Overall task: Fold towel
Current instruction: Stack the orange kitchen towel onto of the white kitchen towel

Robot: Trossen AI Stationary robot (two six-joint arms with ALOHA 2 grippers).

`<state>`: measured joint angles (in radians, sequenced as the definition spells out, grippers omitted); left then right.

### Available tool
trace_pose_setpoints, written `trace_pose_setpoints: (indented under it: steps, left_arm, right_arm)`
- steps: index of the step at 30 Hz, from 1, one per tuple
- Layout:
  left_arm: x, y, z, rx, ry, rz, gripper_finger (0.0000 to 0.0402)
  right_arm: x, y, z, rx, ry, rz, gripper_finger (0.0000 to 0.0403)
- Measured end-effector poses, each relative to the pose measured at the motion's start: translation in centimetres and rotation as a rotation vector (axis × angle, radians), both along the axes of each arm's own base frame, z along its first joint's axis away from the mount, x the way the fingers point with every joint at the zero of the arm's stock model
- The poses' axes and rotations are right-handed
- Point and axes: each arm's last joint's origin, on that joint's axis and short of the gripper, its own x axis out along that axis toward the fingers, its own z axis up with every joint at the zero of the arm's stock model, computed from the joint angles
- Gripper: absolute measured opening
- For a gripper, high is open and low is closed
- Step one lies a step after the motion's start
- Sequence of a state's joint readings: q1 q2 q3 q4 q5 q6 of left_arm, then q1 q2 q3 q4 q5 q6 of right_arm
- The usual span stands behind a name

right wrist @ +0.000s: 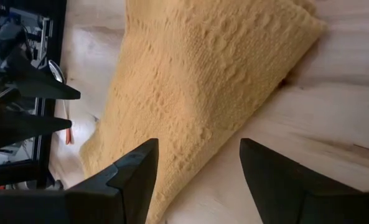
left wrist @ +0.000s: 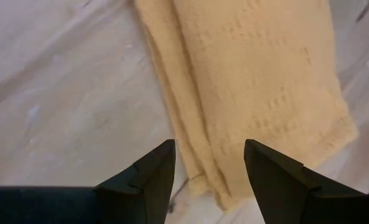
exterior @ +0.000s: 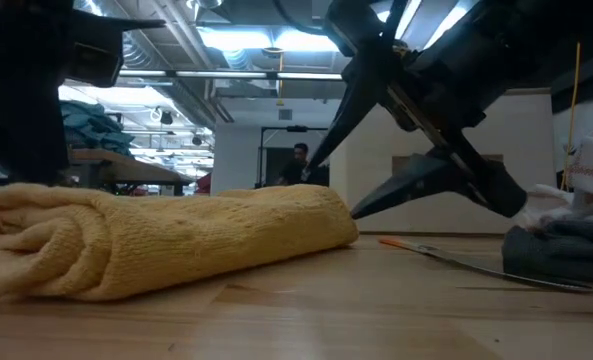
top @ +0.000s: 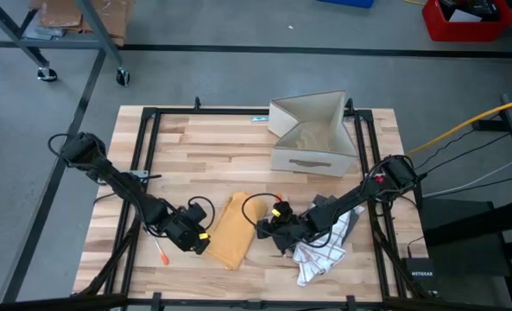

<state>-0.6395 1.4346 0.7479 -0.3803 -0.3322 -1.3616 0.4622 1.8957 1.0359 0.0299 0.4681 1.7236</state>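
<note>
The left gripper (top: 205, 243) is hovering with fingers spread beside the folded yellow knitted towel (top: 230, 230), gripping nothing. The right gripper (top: 262, 230) is gaping empty at the towel's opposite side. Only the high and low views are showing the beige open fabric box (top: 312, 134) beyond the towel.

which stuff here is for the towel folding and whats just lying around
For the job:
yellow towel, folded on the table
left gripper, open beside it
right gripper, open beside it

Lying about:
cardboard box
white and grey cloths
orange-handled tool
</note>
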Motion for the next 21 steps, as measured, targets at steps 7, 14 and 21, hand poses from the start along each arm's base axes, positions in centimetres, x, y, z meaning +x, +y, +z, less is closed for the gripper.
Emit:
trace_pose_setpoints:
  steps: [7,14,21]
  left_arm:
    - [0.0,0.0,-0.4,0.016,0.015,-0.006,0.0185]
    - [0.4,0.2,-1.3,0.022,0.033,0.043,0.0185]
    - [0.9,0.1,-2.8,0.013,0.07,0.11,0.0185]
  right_arm:
    - [0.0,-0.1,0.0,-0.007,-0.009,-0.023,0.023]
    - [0.4,-0.1,-1.3,0.008,-0.007,-0.048,0.023]
    - [1.6,0.1,-3.0,0.049,-0.076,-0.052,0.023]
